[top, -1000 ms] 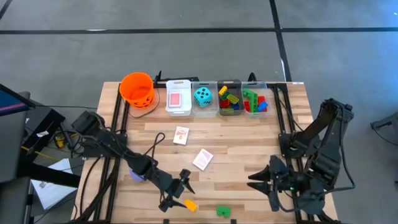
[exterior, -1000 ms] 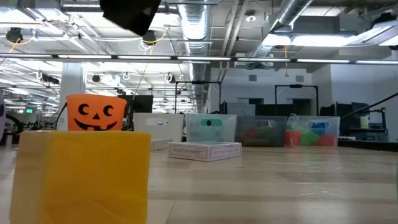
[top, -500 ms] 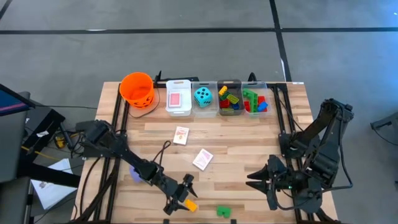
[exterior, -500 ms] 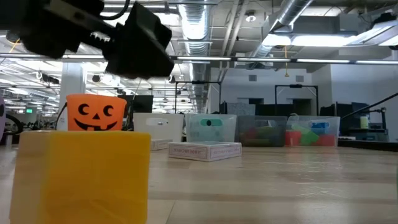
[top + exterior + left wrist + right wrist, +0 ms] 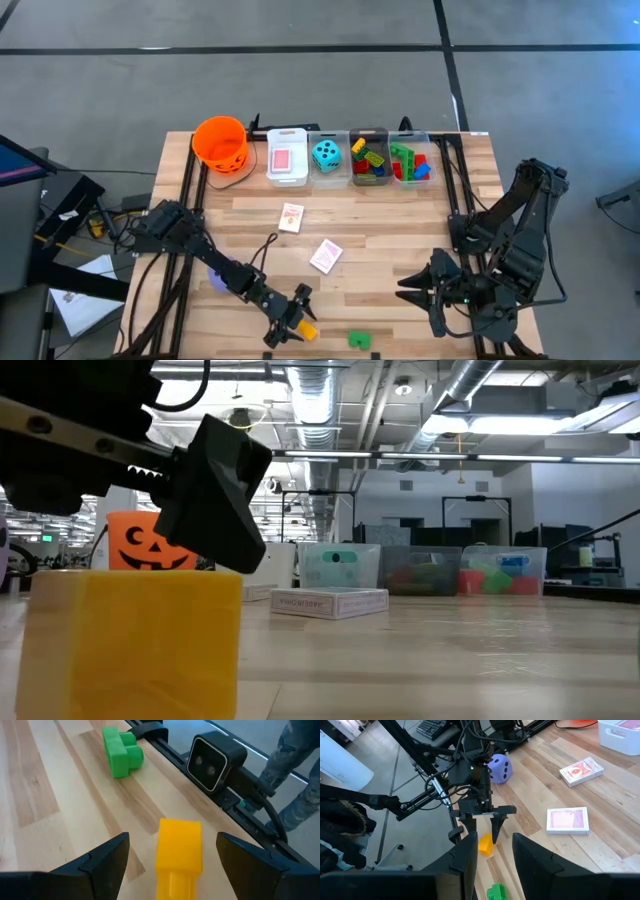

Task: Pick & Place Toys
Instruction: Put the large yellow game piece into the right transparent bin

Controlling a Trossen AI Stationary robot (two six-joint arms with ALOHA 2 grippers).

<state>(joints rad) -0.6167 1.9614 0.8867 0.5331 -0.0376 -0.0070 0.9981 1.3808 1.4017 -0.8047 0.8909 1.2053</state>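
Observation:
A yellow brick lies flat on the table near its front edge. My left gripper hangs low over it, slanting down and open, one finger on each side of the brick without touching it. A green brick lies just right of it at the front edge. A purple die sits by the left arm. Two pink-backed card packs lie mid-table. My right gripper waits raised at the near right, narrowly open, nothing between its fingers.
Along the far edge stand an orange bucket, a white bin with a card pack, a bin with a teal die and two bins of bricks. A small black camera sits on the front rail.
My left gripper has sunk toward the table and moved a little toward the near edge, onto the yellow brick, so its open fingers now stand on either side of it. The brick has not moved. The gap between the fingers is unchanged.

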